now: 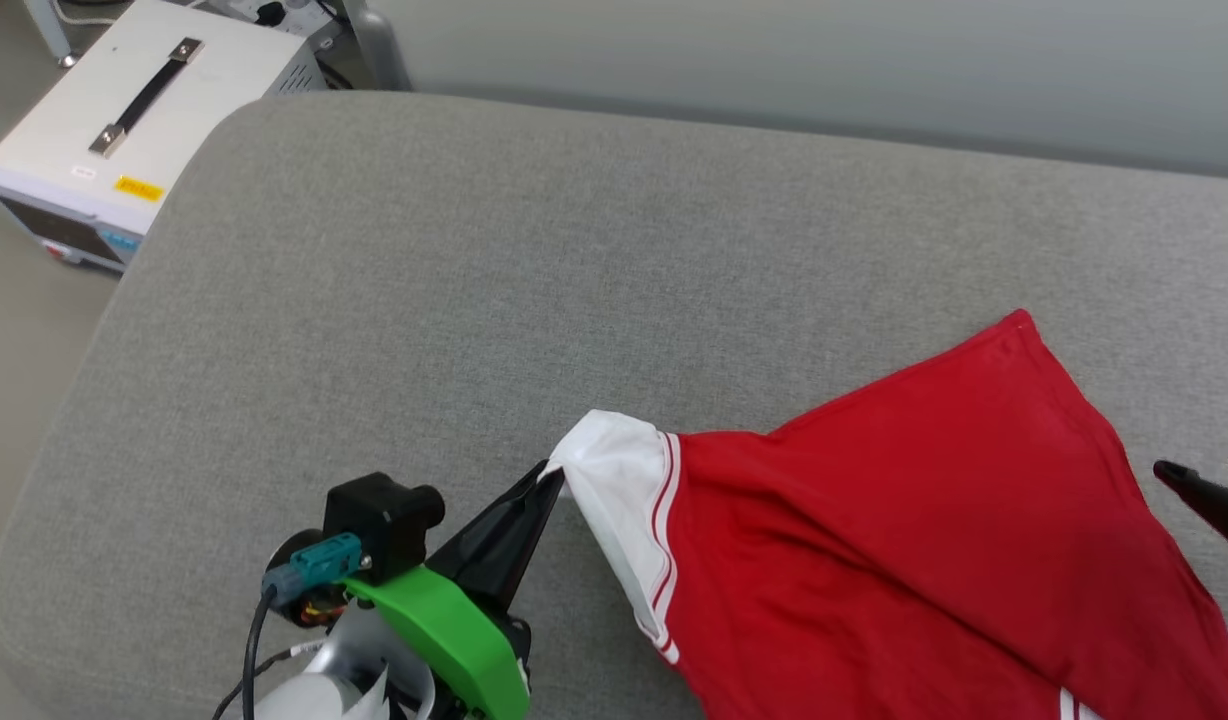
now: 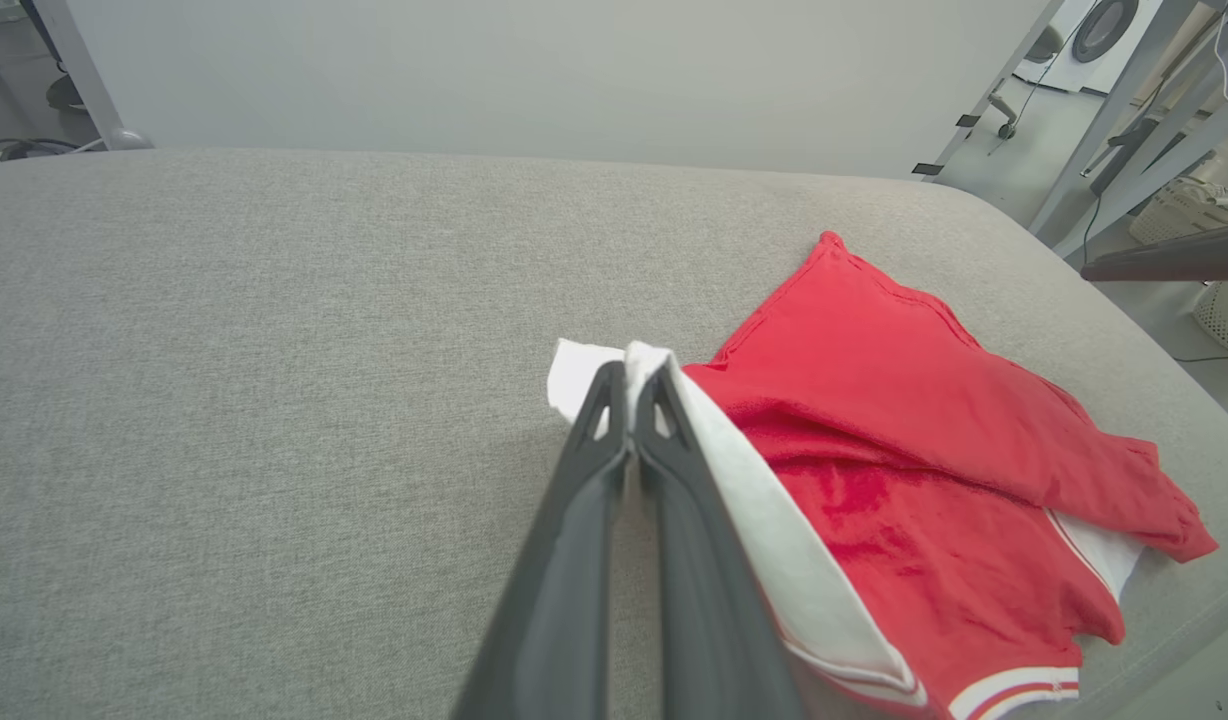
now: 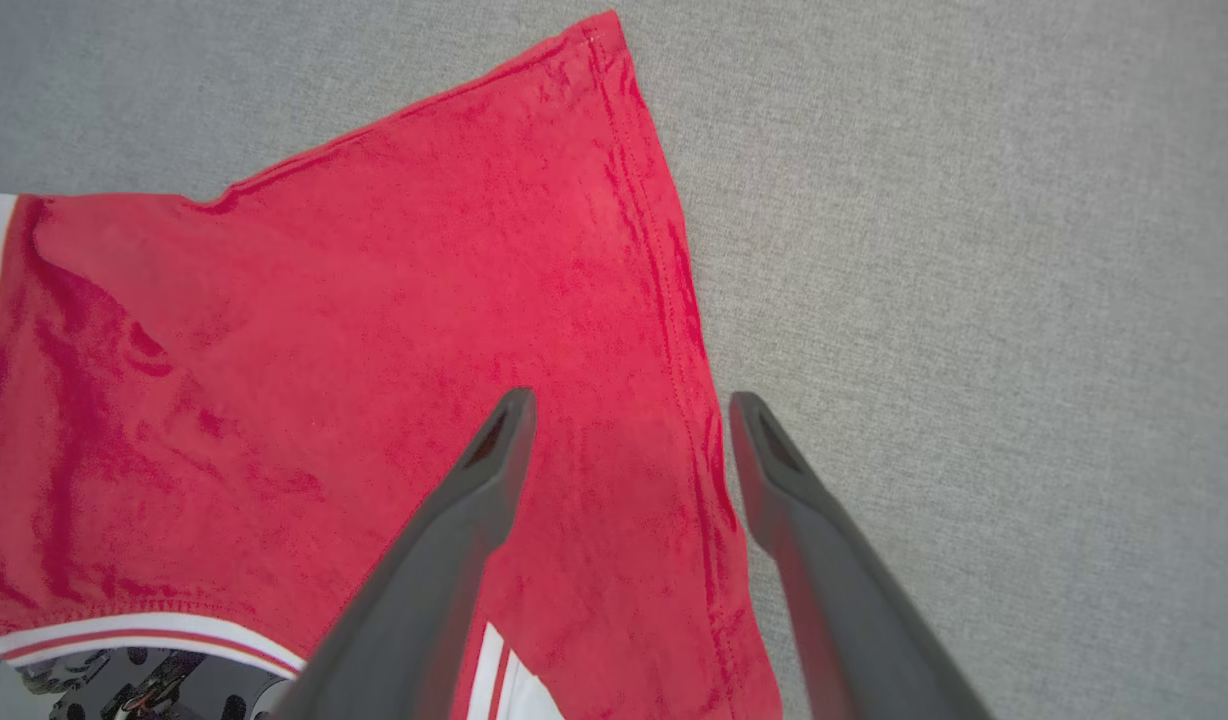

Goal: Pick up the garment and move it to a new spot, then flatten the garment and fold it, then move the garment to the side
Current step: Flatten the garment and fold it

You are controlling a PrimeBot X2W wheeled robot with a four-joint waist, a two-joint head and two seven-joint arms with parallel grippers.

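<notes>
Pinching the garment (image 1: 924,520) by its sleeve, left tool (image 2: 634,378); right tool (image 3: 631,402) spread.

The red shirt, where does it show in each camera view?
Head view: garment at lower right, sleeve pinched by the left claw.
Left wrist view: garment right of centre, beside that claw's tips.
Right wrist view: garment left and centre, under the open right claw.
Shared landmark: its pointed red corner, topmost in each.
</notes>
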